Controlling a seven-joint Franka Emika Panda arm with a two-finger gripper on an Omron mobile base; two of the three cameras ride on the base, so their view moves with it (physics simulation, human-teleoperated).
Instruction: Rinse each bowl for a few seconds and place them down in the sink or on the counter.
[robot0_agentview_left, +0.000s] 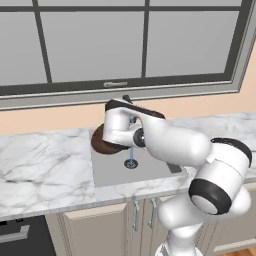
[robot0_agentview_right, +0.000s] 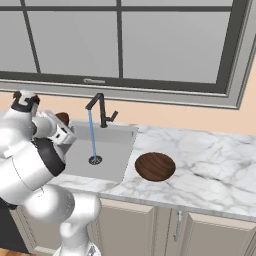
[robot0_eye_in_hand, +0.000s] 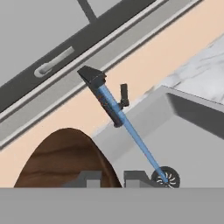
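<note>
Two shallow round bowls of dark-brown wood, with grain visible on their surfaces. The held bowl (robot0_eye_in_hand: 65, 159) is seen in the hand view as a large brown curved disc rising beside the finger tips; in the left base view it shows as a dark rounded edge (robot0_agentview_left: 102, 142) at the left rim of the sink (robot0_agentview_left: 150, 172), partly behind the white wrist. The second bowl (robot0_agentview_right: 155, 166) rests upright on the white, grey-veined marble tabletop (robot0_agentview_right: 210, 170), just beside the right rim of the basin and apart from the arm.

The sink is a grey rectangular recess with a round drain (robot0_eye_in_hand: 166, 177) at its centre. A black angular faucet (robot0_agentview_right: 100, 109) stands at its rear edge, and a thin blue stream of water (robot0_agentview_right: 92, 135) falls from the spout straight to the drain. The held bowl lies to one side of the stream, not under it.

The end effector (robot0_eye_in_hand: 111, 178) is nearly closed, its two dark finger tips set close together with the rim of the held bowl between them. It hangs over the left part of the basin, the wrist turned toward the faucet.
</note>
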